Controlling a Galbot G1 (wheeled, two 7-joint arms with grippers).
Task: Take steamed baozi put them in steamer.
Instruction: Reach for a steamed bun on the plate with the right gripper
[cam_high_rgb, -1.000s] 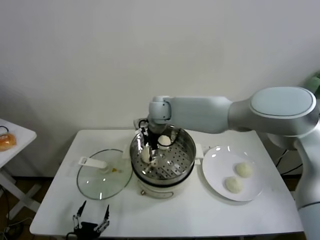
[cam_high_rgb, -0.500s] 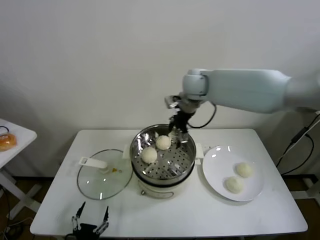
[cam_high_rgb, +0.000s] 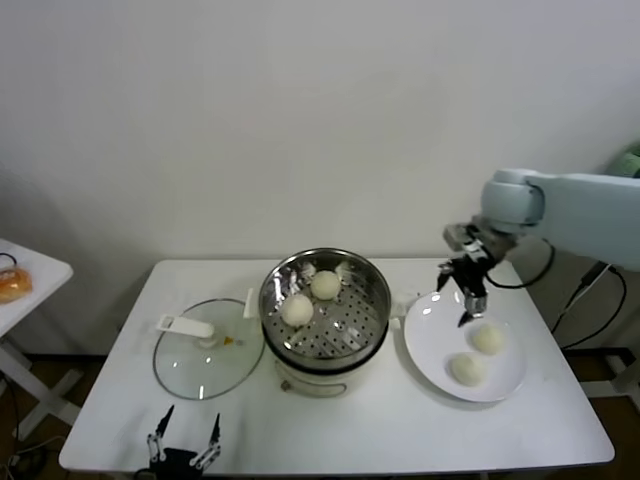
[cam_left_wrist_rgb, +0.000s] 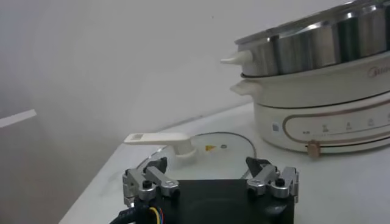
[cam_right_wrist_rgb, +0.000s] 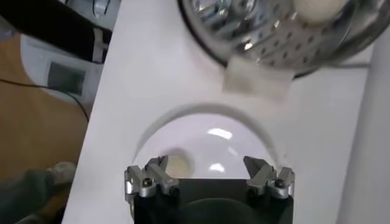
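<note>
Four small round off-white smooth steamed baozi: two (cam_high_rgb: 297, 310) (cam_high_rgb: 325, 285) on the perforated floor of the round shiny stainless-steel steamer (cam_high_rgb: 372, 281), toward its rear left, just apart; two (cam_high_rgb: 488, 339) (cam_high_rgb: 467, 369) on the flat round white plate (cam_high_rgb: 430, 335), right half, near each other. Steamer seated on white electric cooker base (cam_left_wrist_rgb: 317, 115) with tan-outlined control panel and faint grey lettering at the upper right, too small to read. Round glass lid with white handle (cam_high_rgb: 205, 355) flat on white tabletop (cam_high_rgb: 400, 425), touching the base's left side, small yellow sticker on the glass. Right hand (cam_high_rgb: 464, 292) above plate's rear edge, fingers spread wide, empty. Left hand (cam_high_rgb: 183, 448) parked at tabletop's front edge, fingers wide, empty. Open tabletop along the front and beside the plate.
</note>
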